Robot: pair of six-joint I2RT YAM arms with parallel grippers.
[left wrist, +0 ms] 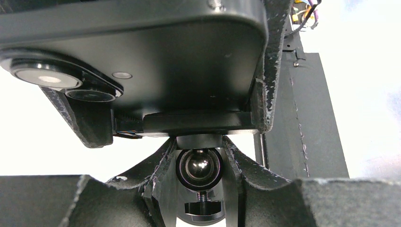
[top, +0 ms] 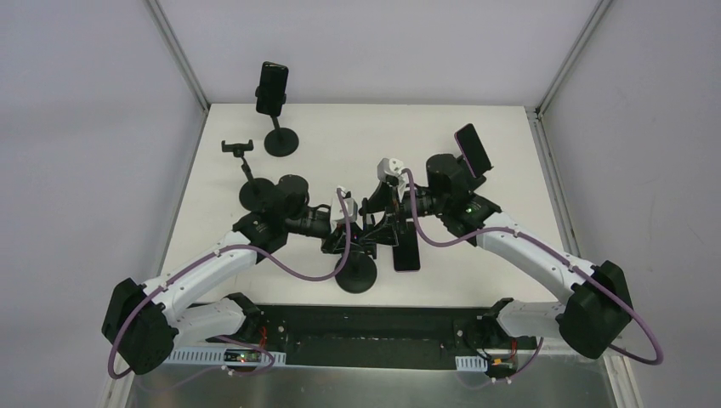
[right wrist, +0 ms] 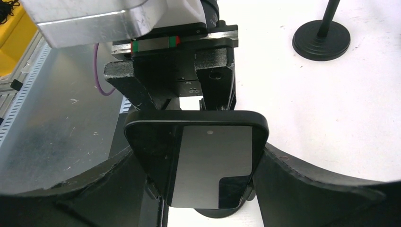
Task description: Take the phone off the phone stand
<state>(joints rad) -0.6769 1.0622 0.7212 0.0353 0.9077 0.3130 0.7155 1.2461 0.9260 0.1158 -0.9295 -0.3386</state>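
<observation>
The black phone (top: 406,252) sits in the clamp of the near phone stand, whose round base (top: 355,274) rests near the table's front edge. My left gripper (top: 349,236) is shut on the stand's ball joint (left wrist: 199,165) just under the clamp, and the phone's back (left wrist: 156,56) fills the top of the left wrist view. My right gripper (top: 389,228) is shut on the phone's two long edges. The dark screen (right wrist: 213,161) lies between its fingers (right wrist: 302,189), and the small clamp tabs still grip the phone's lower edges.
At the back left, another phone (top: 272,87) stands on a stand (top: 281,142). An empty stand (top: 238,147) with a round base (top: 255,194) is beside my left arm. A third phone (top: 473,150) stands behind my right arm. A stand base (right wrist: 321,40) shows in the right wrist view.
</observation>
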